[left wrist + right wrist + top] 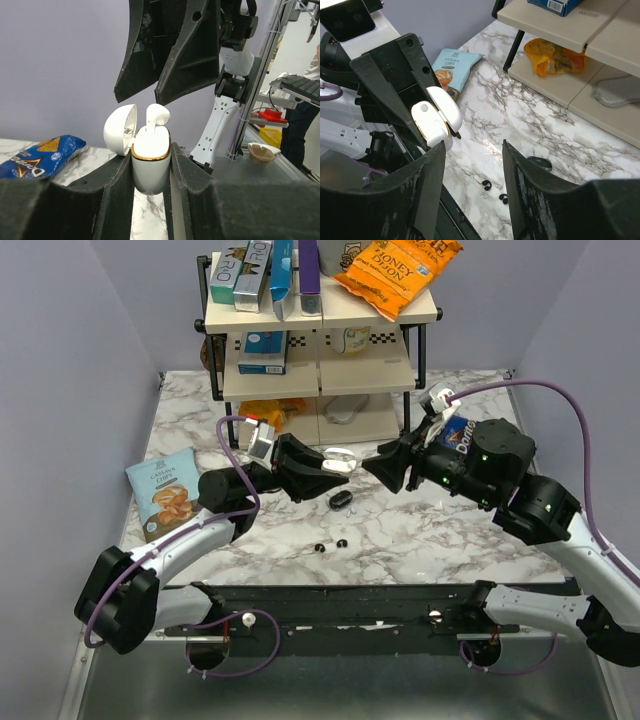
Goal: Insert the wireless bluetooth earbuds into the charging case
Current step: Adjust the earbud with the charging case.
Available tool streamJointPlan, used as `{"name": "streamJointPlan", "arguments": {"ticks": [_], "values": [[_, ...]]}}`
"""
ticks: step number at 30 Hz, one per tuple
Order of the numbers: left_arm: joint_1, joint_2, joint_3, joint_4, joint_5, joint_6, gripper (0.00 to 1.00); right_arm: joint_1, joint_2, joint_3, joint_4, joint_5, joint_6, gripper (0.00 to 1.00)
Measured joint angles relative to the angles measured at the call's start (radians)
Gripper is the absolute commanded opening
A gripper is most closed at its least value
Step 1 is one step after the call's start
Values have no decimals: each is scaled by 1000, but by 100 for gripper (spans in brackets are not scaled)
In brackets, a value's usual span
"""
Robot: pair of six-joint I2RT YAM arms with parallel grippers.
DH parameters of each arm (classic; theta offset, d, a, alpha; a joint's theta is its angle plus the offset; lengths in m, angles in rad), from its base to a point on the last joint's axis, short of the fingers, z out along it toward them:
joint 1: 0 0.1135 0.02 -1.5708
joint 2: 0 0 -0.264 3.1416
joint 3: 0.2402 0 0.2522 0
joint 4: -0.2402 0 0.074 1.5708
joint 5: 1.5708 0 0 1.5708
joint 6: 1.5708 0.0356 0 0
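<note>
White charging case held up between the two arms, one earbud in it

On the marble table (420,540), nearest the arm bases, lie two tiny black pieces (320,547), with a black oval object (341,500) just beyond. Above them, the left gripper (332,466) is clenched on the white charging case (150,165), held upright with its lid (119,131) swung back. A white earbud (156,116) stands up out of its gold-rimmed mouth. The right gripper (472,150) faces the case from close by, fingers parted and grasping nothing. A Doritos bag (458,435) lies behind it, and a snack shelf (320,320) stands farthest back.
</note>
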Motion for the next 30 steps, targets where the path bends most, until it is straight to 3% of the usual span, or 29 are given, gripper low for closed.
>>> {"name": "streamJointPlan", "arguments": {"ticks": [30], "values": [[6,8,0,0,-1,-10,0,0,46,11,0,-49,0,62]]}}
